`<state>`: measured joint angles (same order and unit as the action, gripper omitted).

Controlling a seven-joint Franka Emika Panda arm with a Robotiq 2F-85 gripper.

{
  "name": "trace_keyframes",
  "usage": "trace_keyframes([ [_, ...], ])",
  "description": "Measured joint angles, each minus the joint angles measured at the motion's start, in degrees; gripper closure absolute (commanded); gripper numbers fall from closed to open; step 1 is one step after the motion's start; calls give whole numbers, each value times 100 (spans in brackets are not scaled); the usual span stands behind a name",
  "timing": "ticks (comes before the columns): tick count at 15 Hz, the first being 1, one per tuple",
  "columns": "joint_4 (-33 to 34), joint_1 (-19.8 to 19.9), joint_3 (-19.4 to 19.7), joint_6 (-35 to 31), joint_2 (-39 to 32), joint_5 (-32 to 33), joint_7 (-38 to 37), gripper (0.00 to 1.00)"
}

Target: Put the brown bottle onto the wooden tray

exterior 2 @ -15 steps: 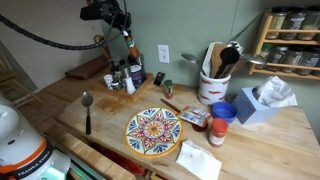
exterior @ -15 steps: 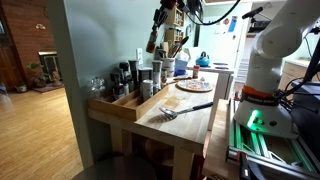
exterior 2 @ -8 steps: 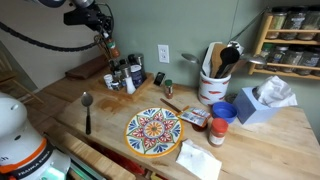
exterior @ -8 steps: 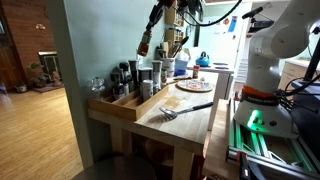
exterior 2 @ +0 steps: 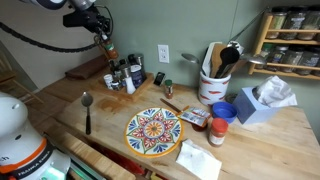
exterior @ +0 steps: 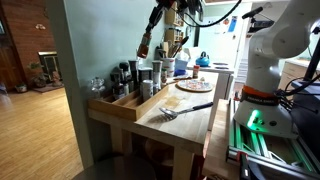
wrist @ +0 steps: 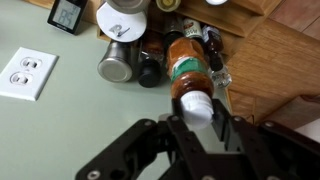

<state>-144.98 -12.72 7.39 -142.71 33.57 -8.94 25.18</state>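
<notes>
**Gripper.** The gripper (wrist: pixel 197 118) is clenched on the brown bottle (wrist: pixel 185 68). The fingers close at the white-capped neck, and the bottle's body points away from the wrist camera.

**Position of the bottle.** In both exterior views the bottle (exterior: pixel 143 47) hangs tilted, high above the bench (exterior 2: pixel 110 125) and touching nothing else. It is not on the wooden tray (exterior: pixel 122 107), which lies along the wall side of the bench.

**Surroundings.** Dark shakers (exterior 2: pixel 122 74) stand crowded together near the wall, directly under the bottle in the wrist view. A patterned plate (exterior 2: pixel 153 130) and a spoon (exterior 2: pixel 87 110) lie well apart from them.

**Assessment.**
- This looks like the carry stage, with placement not yet done.
- The height is probably kept so the bottle clears the taller shakers.
- The tilt appears to follow the wrist angle.

**Next move.** Bring the bottle over a free stretch of the tray, set it upright and lower it.

**Risks.**
- The bottle may clip a shaker on the way down.
- If let go while leaning, it may tip over.
</notes>
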Motion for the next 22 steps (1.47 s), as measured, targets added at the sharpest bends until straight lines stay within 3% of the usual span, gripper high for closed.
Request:
trace_keyframes([
  [3, 36, -295, -249, 34, 13, 1, 75, 92],
  [8, 123, -1183, -879, 130, -14, -2, 107, 92],
  [11, 244, -1461, -1081, 125, -276, 2, 211, 92],
  [16, 723, -1391, -1124, 122, -1216, 60, 343, 92],
  [22, 1489, -933, -1247, 66, -2417, 227, 342, 92],
])
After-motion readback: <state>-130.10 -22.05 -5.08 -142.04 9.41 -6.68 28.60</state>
